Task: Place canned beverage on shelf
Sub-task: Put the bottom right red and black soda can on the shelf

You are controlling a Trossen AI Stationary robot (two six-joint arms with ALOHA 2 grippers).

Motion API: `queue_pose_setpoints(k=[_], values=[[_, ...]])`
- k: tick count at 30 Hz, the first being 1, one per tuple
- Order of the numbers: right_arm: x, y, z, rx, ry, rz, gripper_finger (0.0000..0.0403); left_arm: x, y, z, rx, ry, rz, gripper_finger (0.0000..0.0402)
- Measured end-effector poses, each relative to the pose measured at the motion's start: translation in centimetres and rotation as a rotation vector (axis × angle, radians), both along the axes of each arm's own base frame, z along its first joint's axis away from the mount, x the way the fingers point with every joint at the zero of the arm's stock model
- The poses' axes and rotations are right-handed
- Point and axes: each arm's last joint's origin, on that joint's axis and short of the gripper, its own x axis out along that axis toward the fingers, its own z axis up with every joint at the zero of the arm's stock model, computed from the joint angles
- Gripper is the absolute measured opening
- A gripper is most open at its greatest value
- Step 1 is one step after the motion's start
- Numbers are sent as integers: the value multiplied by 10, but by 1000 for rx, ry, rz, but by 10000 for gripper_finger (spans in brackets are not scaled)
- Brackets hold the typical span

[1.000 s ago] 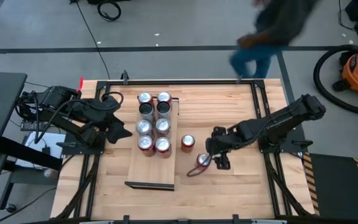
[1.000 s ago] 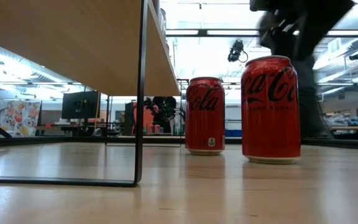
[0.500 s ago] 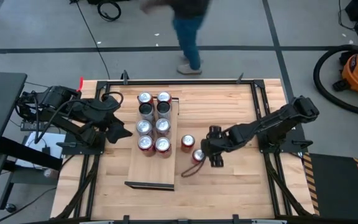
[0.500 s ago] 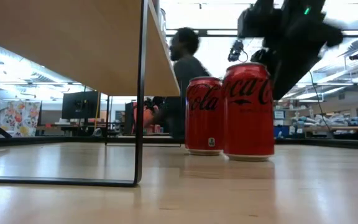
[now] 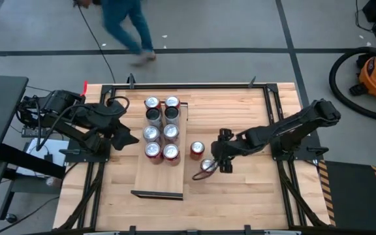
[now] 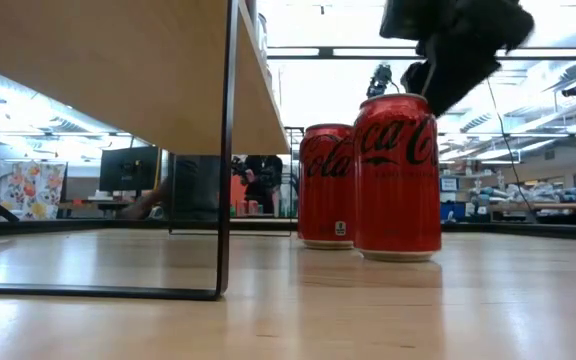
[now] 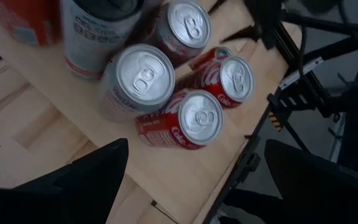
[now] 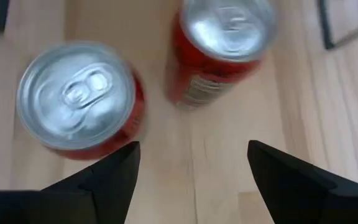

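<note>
Left arm folded at the desk's [image 5: 240,196] left edge, its tool [image 5: 124,138] spread and empty just beside the shelf [image 5: 158,183]. Shelf carries eight upright cans [image 5: 162,130] in two rows at its far half; near half bare. Two loose red cans stand on the desk right of the shelf: far can [image 5: 197,149] and near can [image 5: 207,165], close together. Right arm reaches in low from the right, its tool [image 5: 218,158] spread, empty, just beside the near can. In the low view the right tool is cut off above; shelf underside only.
</note>
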Motion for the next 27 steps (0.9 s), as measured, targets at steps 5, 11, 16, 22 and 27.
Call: queue_pose_setpoints(k=[5,11,16,22,27], values=[[-10,12,12,113,-70,-133,306,0,-2,0,-34,11,-47,389],[-19,44,10,163,-101,-153,306,0,-2,0,-44,14,-58,389],[-24,69,4,196,-147,-197,306,-1,-2,0,-46,17,-82,389],[-15,89,-18,282,-118,-247,306,-2,-2,-1,-32,21,-95,389],[-4,105,-33,373,-104,-167,306,-2,-2,-1,-31,23,-96,389]])
